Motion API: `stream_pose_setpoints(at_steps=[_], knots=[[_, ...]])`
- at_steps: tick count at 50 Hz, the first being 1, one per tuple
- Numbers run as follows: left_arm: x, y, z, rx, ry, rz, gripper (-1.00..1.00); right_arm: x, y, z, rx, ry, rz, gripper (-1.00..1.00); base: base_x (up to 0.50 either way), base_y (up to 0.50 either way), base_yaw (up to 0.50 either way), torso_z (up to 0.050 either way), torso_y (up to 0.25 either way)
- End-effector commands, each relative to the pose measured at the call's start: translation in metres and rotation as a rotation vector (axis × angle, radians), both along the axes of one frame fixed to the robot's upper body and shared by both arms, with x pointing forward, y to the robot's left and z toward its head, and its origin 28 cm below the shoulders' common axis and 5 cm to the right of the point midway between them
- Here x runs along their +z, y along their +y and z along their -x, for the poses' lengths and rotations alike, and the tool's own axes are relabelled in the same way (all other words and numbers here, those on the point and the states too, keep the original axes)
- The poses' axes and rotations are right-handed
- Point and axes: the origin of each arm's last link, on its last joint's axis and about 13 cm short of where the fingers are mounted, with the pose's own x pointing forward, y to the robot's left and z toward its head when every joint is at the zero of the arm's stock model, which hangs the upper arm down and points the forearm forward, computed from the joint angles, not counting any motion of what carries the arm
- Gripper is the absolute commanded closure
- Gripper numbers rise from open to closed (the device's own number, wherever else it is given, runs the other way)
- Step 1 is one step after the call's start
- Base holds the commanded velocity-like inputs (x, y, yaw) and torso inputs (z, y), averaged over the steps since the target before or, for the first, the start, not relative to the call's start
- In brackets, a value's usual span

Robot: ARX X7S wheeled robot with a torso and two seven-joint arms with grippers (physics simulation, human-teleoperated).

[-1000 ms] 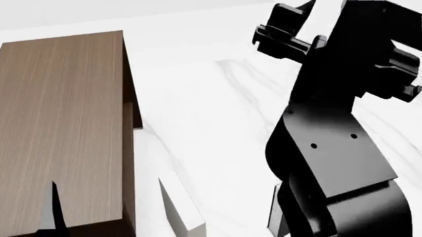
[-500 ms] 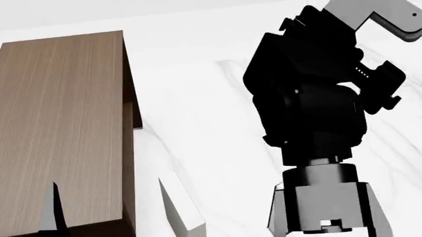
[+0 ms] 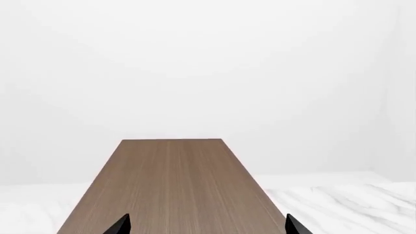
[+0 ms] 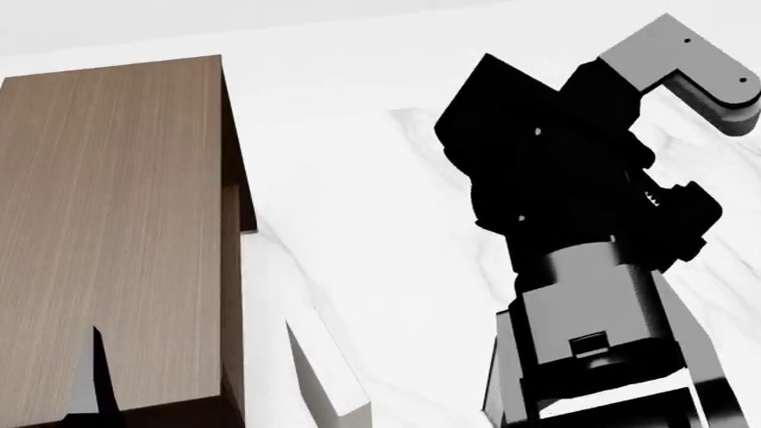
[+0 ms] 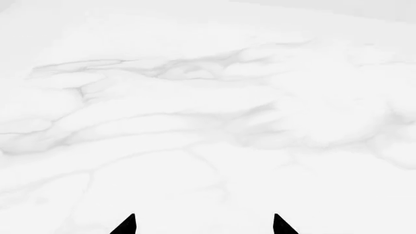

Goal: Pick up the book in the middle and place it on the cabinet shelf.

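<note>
The cabinet shelf is the wood-grain top of the dark brown cabinet at the left of the head view. It also fills the lower middle of the left wrist view. My left gripper is open and empty just above this top. My right gripper is open and empty, facing white marble floor. A pale slab with a grey side stands beside the cabinet; I cannot tell if it is the dark grey book. No book is held.
My black right arm fills the right of the head view and hides the floor behind it. A pale sliver shows at its lower left edge. White marble floor lies between the cabinet and the arm.
My right arm has turned and swung. Its black wrist parts left the top of the head view, and a grey link now shows at the top right. The cabinet and pale slab have not moved.
</note>
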Motion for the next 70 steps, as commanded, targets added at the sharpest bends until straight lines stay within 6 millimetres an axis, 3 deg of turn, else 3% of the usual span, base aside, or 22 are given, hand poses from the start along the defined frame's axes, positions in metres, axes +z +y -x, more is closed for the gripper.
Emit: stream_pose_setpoints(at_steps=[1,4,23,29,50,70], knots=[[0.002,0.001,-0.001,-0.013,-0.024,0.017,-1.00,-0.007,0.004,0.001,-0.027,0.065,-0.087,-1.00,0.00,0.00,0.00,0.000,0.000],[0.002,0.002,-0.001,-0.011,-0.023,0.016,-1.00,-0.002,0.004,0.000,-0.004,0.072,0.013,-1.00,0.00,0.00,0.00,0.000,0.000],[0.002,0.003,-0.002,-0.004,-0.021,0.019,-1.00,-0.012,0.010,0.001,0.060,0.118,-0.112,-1.00,0.00,0.00,0.00,0.000,0.000],[0.002,0.003,0.000,-0.005,-0.019,0.020,-1.00,-0.026,0.014,0.004,0.062,0.175,-0.176,-1.00,0.00,0.00,0.00,0.000,0.000],[0.001,0.002,-0.001,-0.007,-0.015,0.016,-1.00,-0.036,0.021,0.006,0.170,0.163,-0.170,-1.00,0.00,0.00,0.00,0.000,0.000],[0.000,0.002,-0.003,-0.011,-0.016,0.014,-1.00,-0.056,0.012,0.004,0.208,0.092,-0.191,-1.00,0.00,0.00,0.00,0.000,0.000]])
